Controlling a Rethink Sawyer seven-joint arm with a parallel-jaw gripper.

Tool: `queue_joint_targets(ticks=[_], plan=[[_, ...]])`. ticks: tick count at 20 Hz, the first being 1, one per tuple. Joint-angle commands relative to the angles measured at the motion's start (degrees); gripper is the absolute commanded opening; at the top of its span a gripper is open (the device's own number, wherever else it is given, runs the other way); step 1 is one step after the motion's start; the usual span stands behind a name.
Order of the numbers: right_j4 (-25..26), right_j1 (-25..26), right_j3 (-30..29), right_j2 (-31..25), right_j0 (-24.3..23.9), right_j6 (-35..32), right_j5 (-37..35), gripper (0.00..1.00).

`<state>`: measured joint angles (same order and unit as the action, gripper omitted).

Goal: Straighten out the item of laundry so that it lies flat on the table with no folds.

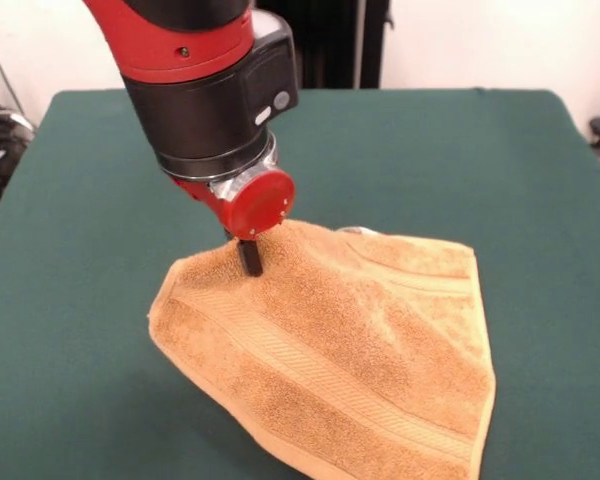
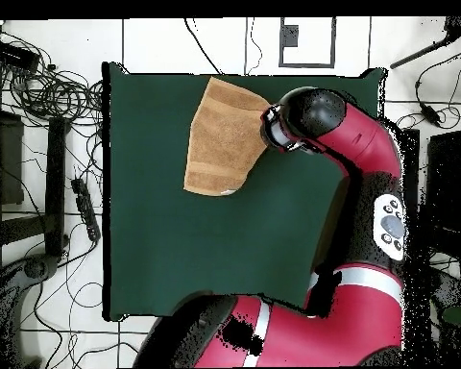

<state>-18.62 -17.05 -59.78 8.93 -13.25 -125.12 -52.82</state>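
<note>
The red and black arm (image 1: 195,95) leans down over the wide counter draped in dark green cloth (image 1: 70,300), and its claw (image 1: 249,257) is right down on the orange-tan terry hand towel (image 1: 350,350). One dark finger (image 1: 250,259) pokes into the pile at the towel's raised far corner; the claw is pinched on the cloth. The towel sits tented, not flat, sloping away from that corner, woven stripe bands running across it. From overhead, the towel (image 2: 223,139) lies near the counter's (image 2: 177,250) top edge, just beside the arm's wrist (image 2: 290,127).
</note>
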Motion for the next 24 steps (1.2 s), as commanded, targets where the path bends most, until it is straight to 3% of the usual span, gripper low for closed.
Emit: queue_joint_targets(ticks=[1,7,17,24], plan=[[2.4,-2.8,-16.8,-7.9,1.4,3.0,7.1,0.0],[5.4,-4.3,-23.8,-9.2,2.4,1.5,17.0,0.0],[11.2,-2.7,-24.4,-8.1,4.6,-1.4,25.1,0.0],[14.7,0.3,-21.5,-7.1,4.3,-0.4,23.5,0.0]])
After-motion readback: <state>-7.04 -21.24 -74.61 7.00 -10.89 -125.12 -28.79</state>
